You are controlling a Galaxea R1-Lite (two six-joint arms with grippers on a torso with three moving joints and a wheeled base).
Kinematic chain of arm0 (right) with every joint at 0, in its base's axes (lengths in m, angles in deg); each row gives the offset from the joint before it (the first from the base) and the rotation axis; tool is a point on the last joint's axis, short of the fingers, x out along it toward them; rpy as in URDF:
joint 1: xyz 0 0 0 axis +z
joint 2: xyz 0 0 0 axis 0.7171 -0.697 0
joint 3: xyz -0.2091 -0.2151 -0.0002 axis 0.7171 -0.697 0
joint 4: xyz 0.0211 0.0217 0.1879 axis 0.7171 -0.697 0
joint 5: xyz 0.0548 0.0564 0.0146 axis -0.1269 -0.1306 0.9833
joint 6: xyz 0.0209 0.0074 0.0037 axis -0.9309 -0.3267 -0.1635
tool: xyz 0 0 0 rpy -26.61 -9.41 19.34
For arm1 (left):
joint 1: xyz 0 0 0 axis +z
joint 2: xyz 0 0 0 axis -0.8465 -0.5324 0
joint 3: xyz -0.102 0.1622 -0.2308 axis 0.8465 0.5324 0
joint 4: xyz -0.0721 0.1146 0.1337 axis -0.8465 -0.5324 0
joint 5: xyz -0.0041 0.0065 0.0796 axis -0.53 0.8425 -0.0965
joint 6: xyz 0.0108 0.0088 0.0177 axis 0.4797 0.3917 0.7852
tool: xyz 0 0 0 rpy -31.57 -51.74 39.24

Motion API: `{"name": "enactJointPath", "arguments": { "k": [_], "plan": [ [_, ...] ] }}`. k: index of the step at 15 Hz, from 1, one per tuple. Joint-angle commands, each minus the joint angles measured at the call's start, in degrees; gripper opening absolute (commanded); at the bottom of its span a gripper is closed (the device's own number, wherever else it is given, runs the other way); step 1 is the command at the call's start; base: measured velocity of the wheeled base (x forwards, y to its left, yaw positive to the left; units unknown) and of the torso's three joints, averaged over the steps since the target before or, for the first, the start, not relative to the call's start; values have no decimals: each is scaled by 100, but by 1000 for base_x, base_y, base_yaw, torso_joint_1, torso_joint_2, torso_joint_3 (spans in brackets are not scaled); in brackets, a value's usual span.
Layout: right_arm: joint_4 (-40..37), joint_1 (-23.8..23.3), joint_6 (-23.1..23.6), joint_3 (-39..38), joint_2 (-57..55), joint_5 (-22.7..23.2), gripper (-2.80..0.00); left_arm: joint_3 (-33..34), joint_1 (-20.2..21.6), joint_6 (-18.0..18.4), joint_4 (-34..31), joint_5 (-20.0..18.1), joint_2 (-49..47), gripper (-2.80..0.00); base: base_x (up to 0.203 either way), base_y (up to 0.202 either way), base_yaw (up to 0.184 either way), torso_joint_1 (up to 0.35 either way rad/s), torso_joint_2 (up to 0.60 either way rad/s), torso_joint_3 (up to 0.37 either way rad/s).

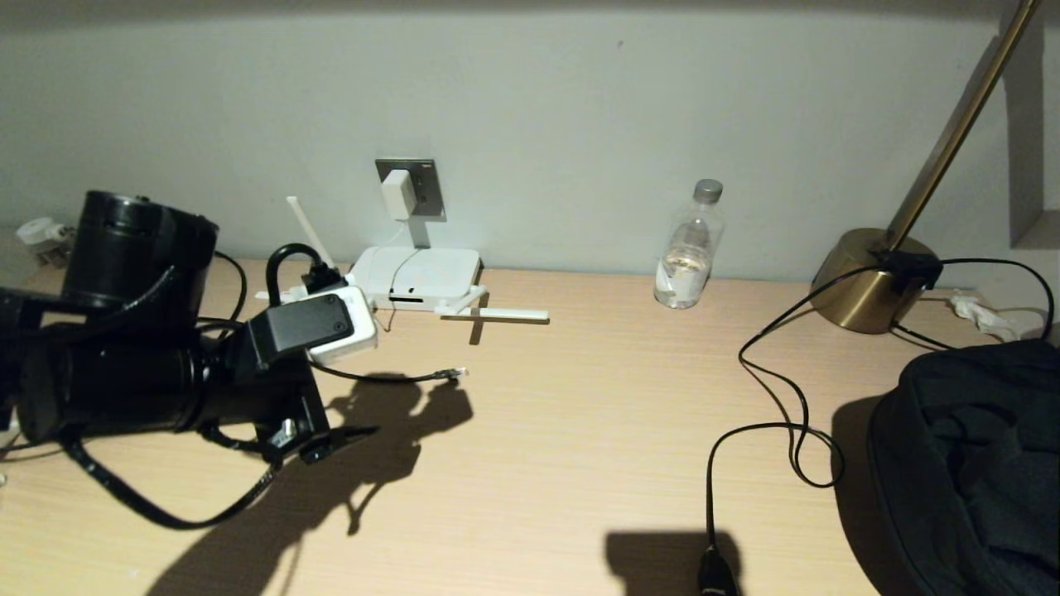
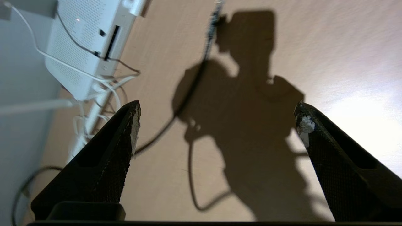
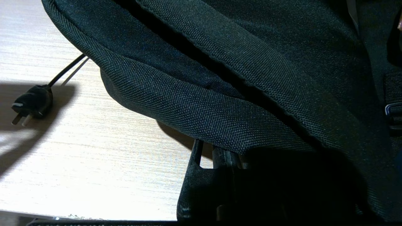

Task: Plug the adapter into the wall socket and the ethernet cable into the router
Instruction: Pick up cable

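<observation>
Flat white plastic router (image 2: 82, 47) with a fine dotted top beside the black textured fingers (image 2: 103, 157); thin black ethernet cable (image 2: 185, 100) across pale wood-grain desk (image 2: 314, 40).

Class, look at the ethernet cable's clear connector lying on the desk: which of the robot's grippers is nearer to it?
The left. The left gripper, fingers apart, hangs just left of the ethernet cable. The right gripper sits far right, tucked under the black bag.

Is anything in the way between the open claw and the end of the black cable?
Nothing visible blocks it. The left gripper hangs open over bare wooden desk, and the thin black ethernet cable with its clear clip lies loose ahead. The flat white router sits beyond.
</observation>
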Motion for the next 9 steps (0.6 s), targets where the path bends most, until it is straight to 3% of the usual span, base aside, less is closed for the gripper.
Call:
{"name": "enactJointPath", "arguments": {
  "k": [1, 2, 4, 9],
  "plan": [
    [0, 2, 68, 0, 2, 18, -280, -409, 592, 753, -57, -762, -724, 0, 0, 0, 0, 0, 0, 0],
    [0, 2, 68, 0, 2, 18, -280, -556, 863, 983, -163, -1339, -907, 0, 0, 0, 0, 0, 0, 0],
    [0, 2, 24, 0, 2, 9, -280, -688, 923, 1097, -255, -1649, -1118, 0, 0, 0, 0, 0, 0, 0],
    [0, 2, 33, 0, 2, 9, -280, -1314, 585, 1103, -186, -1716, -1751, 0, 0, 0, 0, 0, 0, 0]
  ]
}}
